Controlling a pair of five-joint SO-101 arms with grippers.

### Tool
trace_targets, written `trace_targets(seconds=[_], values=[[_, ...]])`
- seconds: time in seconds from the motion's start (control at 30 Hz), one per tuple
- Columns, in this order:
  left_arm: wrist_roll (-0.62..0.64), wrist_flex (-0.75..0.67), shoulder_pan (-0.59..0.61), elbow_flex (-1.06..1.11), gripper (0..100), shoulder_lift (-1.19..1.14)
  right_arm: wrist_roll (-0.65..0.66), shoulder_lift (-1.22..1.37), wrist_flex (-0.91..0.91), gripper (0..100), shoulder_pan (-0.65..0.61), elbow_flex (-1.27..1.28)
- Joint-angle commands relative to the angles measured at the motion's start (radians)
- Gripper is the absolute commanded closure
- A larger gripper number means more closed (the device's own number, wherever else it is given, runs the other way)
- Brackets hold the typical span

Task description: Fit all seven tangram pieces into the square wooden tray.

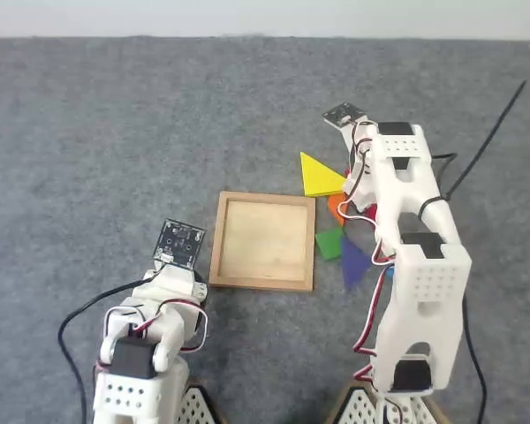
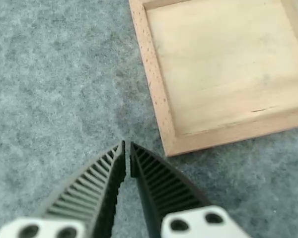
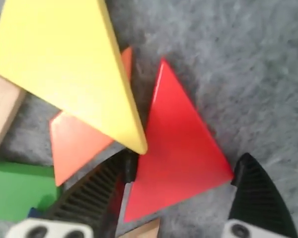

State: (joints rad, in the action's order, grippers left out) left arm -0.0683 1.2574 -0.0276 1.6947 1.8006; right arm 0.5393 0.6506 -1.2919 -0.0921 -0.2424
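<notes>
One red triangle (image 3: 176, 148) is lying between the spread jaws of the right gripper (image 3: 187, 166), right of the tray (image 1: 261, 282). The left gripper (image 2: 127, 148) is sitting clenched, grasping nothing.

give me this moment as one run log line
tray: empty | left tool: shut, beside tray corner | right tool: open, astride red triangle | placed: none

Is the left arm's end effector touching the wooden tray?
Apart. The left wrist view shows carpet between the end effector and the tray.
</notes>
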Motion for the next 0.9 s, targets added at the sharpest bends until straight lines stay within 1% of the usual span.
trace_targets(seconds=[0.0,0.33,0.43,0.53,0.67,0.77,0.8,0.87], values=[[-0.003,0.003,0.005,-0.010,98,0.015,-0.029,-0.081,-0.047,72.1,-0.001,-0.003],[-0.003,0.003,0.005,-0.010,98,0.015,-0.032,-0.226,-0.143,72.2,-0.010,0.000],[-0.003,0.003,0.005,-0.010,98,0.015,-0.064,-0.262,-0.151,72.2,-0.013,0.000],[-0.003,0.003,0.005,-0.010,98,0.015,-0.068,-0.294,-0.179,72.2,-0.028,0.000],[-0.003,0.003,0.005,-0.010,98,0.015,-0.066,-0.315,-0.208,72.1,-0.062,0.000],[-0.003,0.003,0.005,-0.010,98,0.015,-0.064,-0.298,-0.205,71.8,-0.064,0.000],[-0.003,0.003,0.005,-0.010,98,0.015,-0.063,-0.286,-0.203,70.5,-0.062,0.000],[-0.003,0.003,0.005,-0.010,98,0.015,-0.028,-0.251,-0.203,64.6,-0.061,0.000]])
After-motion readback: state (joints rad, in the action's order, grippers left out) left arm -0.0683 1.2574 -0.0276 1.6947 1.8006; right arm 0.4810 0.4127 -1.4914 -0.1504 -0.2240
